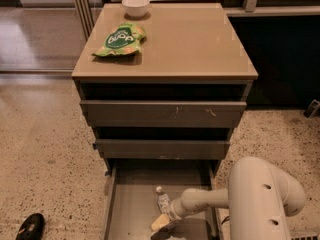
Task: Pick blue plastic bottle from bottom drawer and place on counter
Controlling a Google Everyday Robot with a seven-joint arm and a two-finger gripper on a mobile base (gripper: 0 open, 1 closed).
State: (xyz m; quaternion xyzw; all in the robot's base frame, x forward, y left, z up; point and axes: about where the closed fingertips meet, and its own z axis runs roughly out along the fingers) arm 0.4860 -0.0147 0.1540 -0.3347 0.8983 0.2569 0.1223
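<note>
A green snack bag (pixel 120 40) lies near a white bowl (pixel 136 6); a black shoe (pixel 30 226) rests on the speckled terrazzo floor (pixel 45 149).

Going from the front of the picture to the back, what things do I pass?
Gripper down in the bottom drawer → blue plastic bottle in that drawer → green snack bag on the counter → white bowl at the counter's back edge.
</note>
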